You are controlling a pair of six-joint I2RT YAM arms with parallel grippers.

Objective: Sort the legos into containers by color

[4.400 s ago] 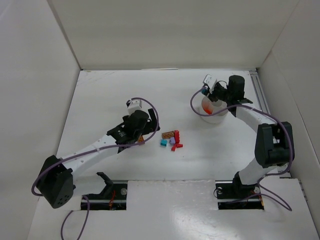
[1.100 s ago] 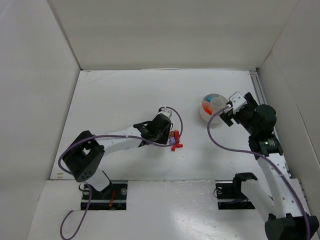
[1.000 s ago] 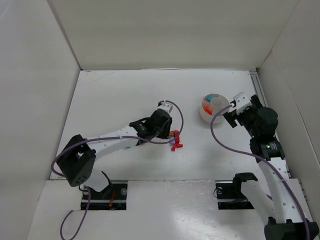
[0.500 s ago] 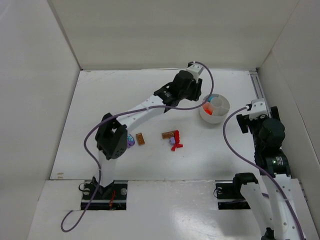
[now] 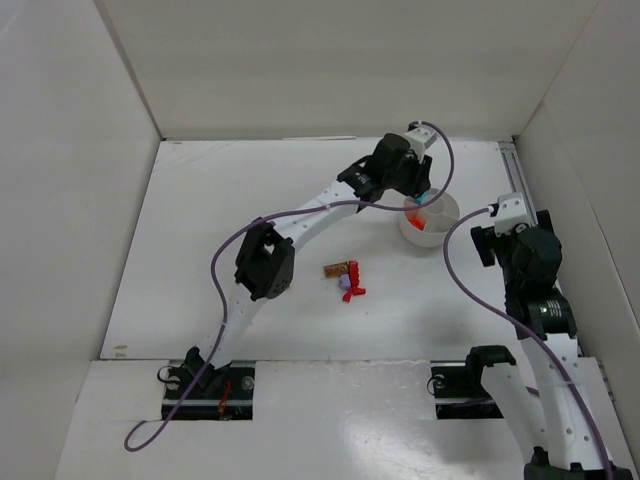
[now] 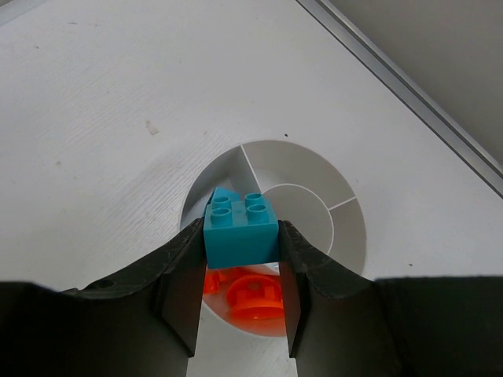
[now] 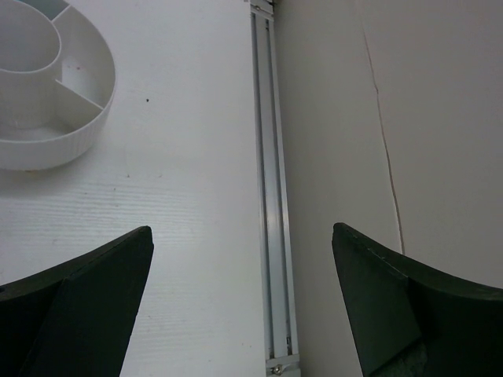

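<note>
My left gripper (image 5: 416,188) hangs over the left part of the white bowl (image 5: 445,228), shut on a teal brick (image 6: 240,224) with four studs. In the left wrist view the left gripper (image 6: 240,239) holds the brick above the bowl's divided compartments (image 6: 346,236); orange rounded pieces (image 6: 255,294) lie in the near one. On the table lie a brown brick (image 5: 335,269), red bricks (image 5: 353,270) and a purple piece (image 5: 345,284). My right gripper (image 5: 497,235) is right of the bowl and open; nothing is in the right gripper (image 7: 240,229).
A metal rail (image 7: 271,236) runs along the table's right edge by the white wall (image 7: 393,118). The left arm stretches across the table's middle, its elbow (image 5: 265,265) over the area left of the bricks. The bowl's rim (image 7: 86,118) shows at the right wrist view's upper left.
The left arm has lifted the teal brick from the pile and carried it back and right to over the bowl. The right arm has drawn back rightward from the bowl.
</note>
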